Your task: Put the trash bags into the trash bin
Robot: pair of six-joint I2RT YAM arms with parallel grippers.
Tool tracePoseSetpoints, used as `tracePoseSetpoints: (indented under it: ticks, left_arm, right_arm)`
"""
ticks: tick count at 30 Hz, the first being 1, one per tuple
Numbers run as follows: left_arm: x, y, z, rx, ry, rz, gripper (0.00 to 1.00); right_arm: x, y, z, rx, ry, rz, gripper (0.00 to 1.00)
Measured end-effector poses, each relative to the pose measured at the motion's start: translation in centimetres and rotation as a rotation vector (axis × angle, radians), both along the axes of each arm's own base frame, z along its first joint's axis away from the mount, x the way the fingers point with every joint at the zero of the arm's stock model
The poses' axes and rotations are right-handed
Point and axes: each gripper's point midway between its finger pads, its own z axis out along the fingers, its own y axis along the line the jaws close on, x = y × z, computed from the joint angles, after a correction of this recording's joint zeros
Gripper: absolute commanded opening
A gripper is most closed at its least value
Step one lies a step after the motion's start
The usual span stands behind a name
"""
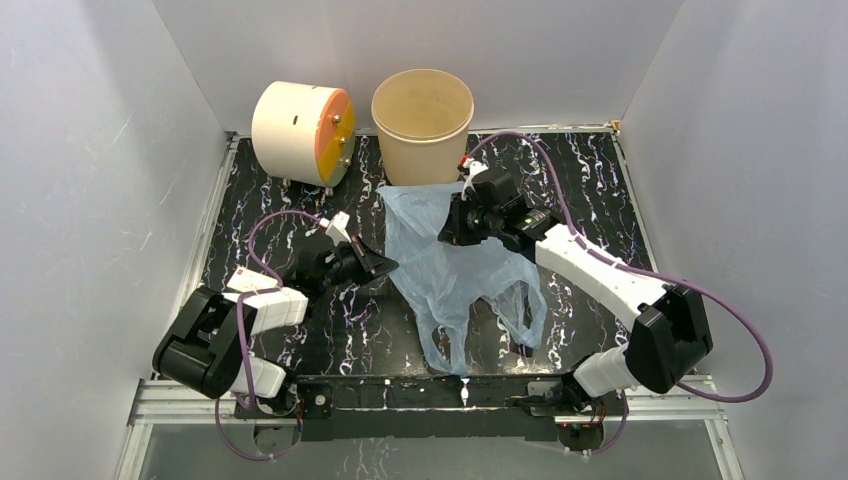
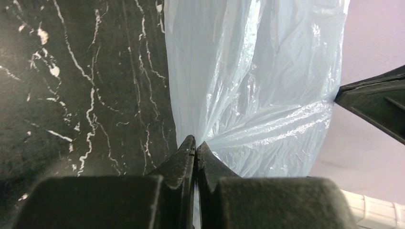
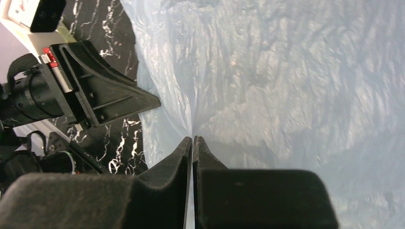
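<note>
Both the left end effector (image 1: pixel 385 262) and the right end effector (image 1: pixel 450 226) are pinched tight on the bag (image 1: pixel 455 275), which is spread over the table (image 1: pixel 600 170) just before the bin (image 1: pixel 420 155). It looks light, limp and slippery; bunched folds or handle loops should hold best.

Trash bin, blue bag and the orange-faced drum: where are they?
trash bin (image 1: pixel 423 155), top external view, front wall.
blue bag (image 1: pixel 450 270), top external view, crinkled middle.
orange-faced drum (image 1: pixel 285 120), top external view, cream side.
</note>
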Motion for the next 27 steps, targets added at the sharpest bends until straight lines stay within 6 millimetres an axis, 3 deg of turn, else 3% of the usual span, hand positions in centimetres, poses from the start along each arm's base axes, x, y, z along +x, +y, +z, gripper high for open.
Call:
tracePoseSetpoints:
  ticks: [2,7,11,13,15,18,21,24,27]
  left_arm:
    - [-0.2,0.1,-0.5,0.015,0.015,0.000,0.00]
    - [-0.4,0.3,-1.5,0.040,0.042,-0.004,0.00]
    - [-0.3,0.3,-2.1,0.059,0.062,-0.009,0.00]
    - [-0.1,0.2,-2.2,0.066,0.064,-0.012,0.00]
    - [0.1,0.2,-2.4,0.070,0.067,-0.013,0.00]
    - [0.2,0.1,-3.0,0.079,0.081,-0.017,0.00]
    - [0.2,0.0,-3.6,0.087,0.098,-0.023,0.00]
    - [0.2,-0.1,-3.8,0.087,0.105,-0.027,0.00]
    - [0.5,-0.2,-3.6,0.085,0.102,-0.030,0.00]
  right_arm:
    - [0.0,-0.8,0.0,-0.026,-0.007,-0.010,0.10]
    - [0.2,-3.1,1.8,-0.027,-0.052,-0.058,0.53]
    - [-0.4,-4.8,2.8,-0.030,-0.068,-0.100,0.73]
    - [-1.7,-5.7,1.8,-0.026,-0.041,-0.126,0.81]
    - [-3.4,-6.6,0.0,-0.008,0.008,-0.154,0.83]
    - [-7.8,-7.7,-5.0,0.053,0.146,-0.167,0.84]
    - [-11.2,-7.5,-8.8,0.134,0.290,-0.163,0.84]
    - [-12.8,-6.5,-10.2,0.222,0.382,-0.140,0.84]
    - [-12.8,-4.9,-9.4,0.313,0.421,-0.103,0.79]
